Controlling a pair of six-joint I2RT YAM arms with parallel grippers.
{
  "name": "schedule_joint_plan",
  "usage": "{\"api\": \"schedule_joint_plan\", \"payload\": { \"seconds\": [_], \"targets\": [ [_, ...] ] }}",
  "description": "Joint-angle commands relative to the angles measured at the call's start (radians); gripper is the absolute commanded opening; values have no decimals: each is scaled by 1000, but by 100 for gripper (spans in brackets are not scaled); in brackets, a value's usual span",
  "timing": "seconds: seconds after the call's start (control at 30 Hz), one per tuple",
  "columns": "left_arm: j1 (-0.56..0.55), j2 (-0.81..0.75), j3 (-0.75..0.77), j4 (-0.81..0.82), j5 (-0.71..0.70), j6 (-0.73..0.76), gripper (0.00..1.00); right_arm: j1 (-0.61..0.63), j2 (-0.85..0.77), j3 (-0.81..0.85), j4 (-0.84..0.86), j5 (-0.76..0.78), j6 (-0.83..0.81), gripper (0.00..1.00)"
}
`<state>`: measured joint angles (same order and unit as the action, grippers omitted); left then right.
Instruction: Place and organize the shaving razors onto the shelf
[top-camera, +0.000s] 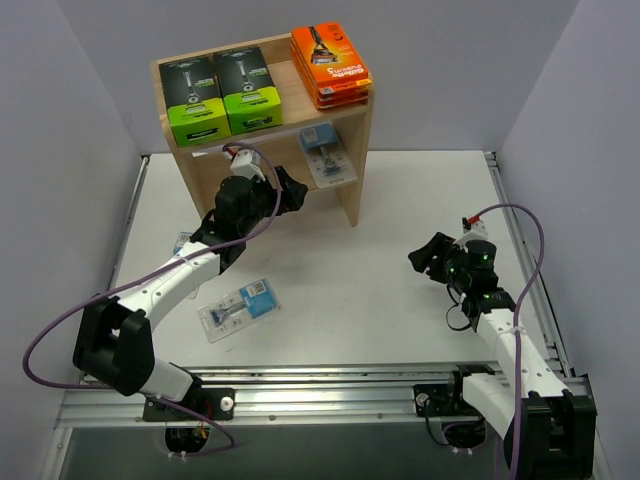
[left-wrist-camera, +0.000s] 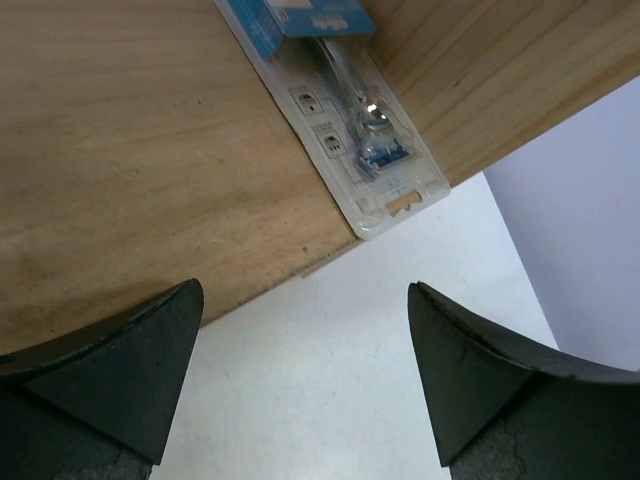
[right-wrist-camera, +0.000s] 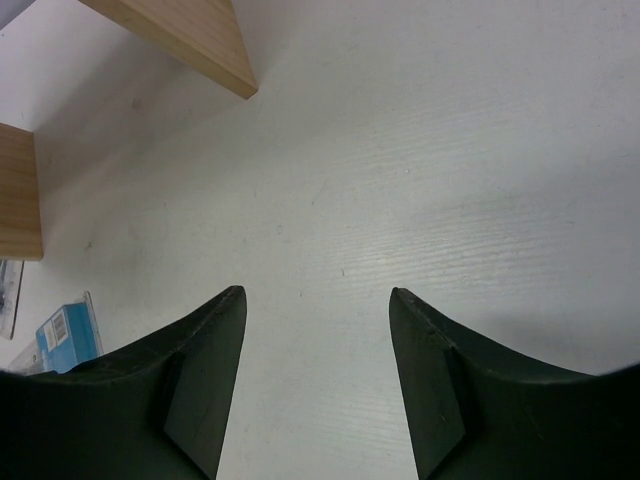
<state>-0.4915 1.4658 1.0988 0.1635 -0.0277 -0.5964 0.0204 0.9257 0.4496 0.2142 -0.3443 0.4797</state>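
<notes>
The wooden shelf (top-camera: 355, 190) stands at the back of the table. On its top tier sit two black-and-green razor boxes (top-camera: 220, 95) and a stack of orange razor boxes (top-camera: 331, 65). A clear blister pack with a blue card (top-camera: 327, 155) (left-wrist-camera: 350, 110) lies on the middle tier. My left gripper (top-camera: 295, 190) (left-wrist-camera: 305, 290) hangs open just in front of that tier, empty. Another blister pack (top-camera: 238, 308) (right-wrist-camera: 68, 335) lies on the table near the left arm. A further one (top-camera: 182, 240) peeks out beside that arm. My right gripper (top-camera: 425, 258) (right-wrist-camera: 318, 292) is open over bare table at the right.
The white table (top-camera: 380, 290) is ringed by grey walls, with a metal rail along its near edge. The shelf's side panel foot (right-wrist-camera: 200, 40) shows ahead of the right gripper. A purple cable loops over each arm.
</notes>
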Motion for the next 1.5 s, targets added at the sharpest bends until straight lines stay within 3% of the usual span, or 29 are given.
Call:
{"api": "schedule_joint_plan", "payload": {
  "seconds": [0.0,0.3,0.9,1.1,1.23,1.33,1.47],
  "targets": [
    [13,-18,-65,160,-135,106,94,4,-16,15,-21,10,-38,55],
    [5,-33,-109,202,-127,101,94,4,-7,26,-32,10,-44,56],
    [-4,-352,-191,-44,101,202,94,78,5,61,7,44,14,55],
    [-5,-507,-266,-140,121,230,94,231,16,86,11,143,45,53],
    [-5,-605,-231,-281,100,288,94,364,41,116,25,156,53,51],
    [-2,-663,-177,-392,16,368,94,469,67,146,57,160,33,50],
    [-1,-731,-169,-453,-167,444,94,755,148,201,103,212,-41,50]
  ]
}}
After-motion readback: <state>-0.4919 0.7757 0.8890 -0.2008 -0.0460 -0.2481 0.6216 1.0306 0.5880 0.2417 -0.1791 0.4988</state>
